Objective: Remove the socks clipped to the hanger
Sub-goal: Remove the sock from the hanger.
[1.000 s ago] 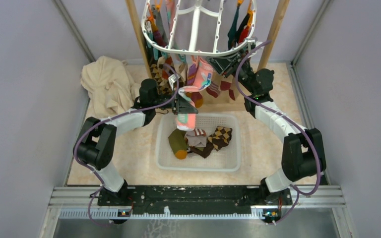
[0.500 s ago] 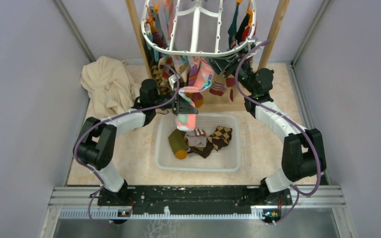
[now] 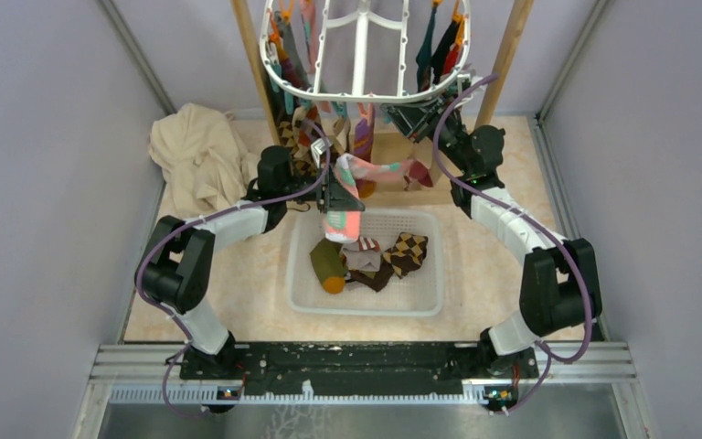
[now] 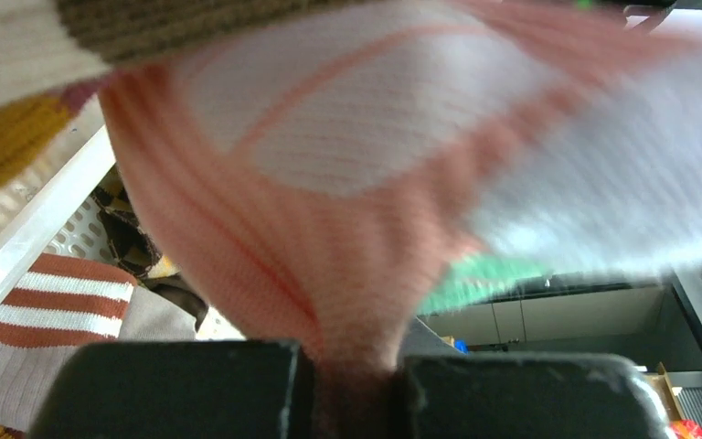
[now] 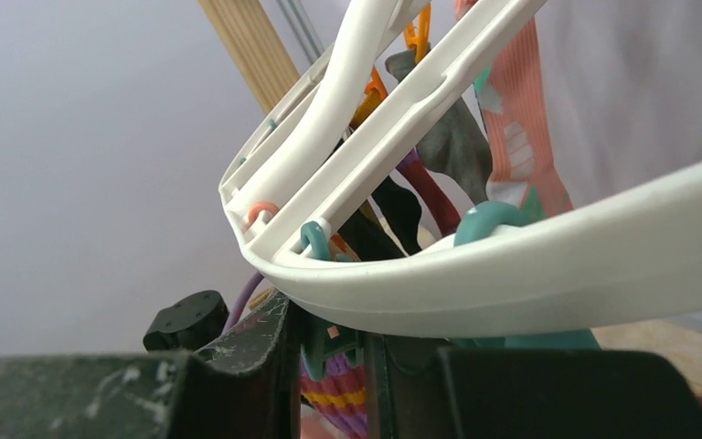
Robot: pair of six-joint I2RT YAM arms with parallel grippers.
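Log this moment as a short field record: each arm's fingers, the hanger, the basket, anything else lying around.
left fingers: pinched shut on the pink sock, held over the basket's far edge
right fingers: closed on a teal clip under the hanger rim
hanger: other socks hang clipped on it
basket: several socks inside, including an argyle sock
cream cloth: heaped left of the basket, farther back

Two arms (image 3: 228, 224), one hanger (image 3: 360, 55), two wooden posts (image 3: 254, 64), one cream cloth (image 3: 196, 155), one basket (image 3: 366, 309), four socks (image 3: 409, 251) inside it.
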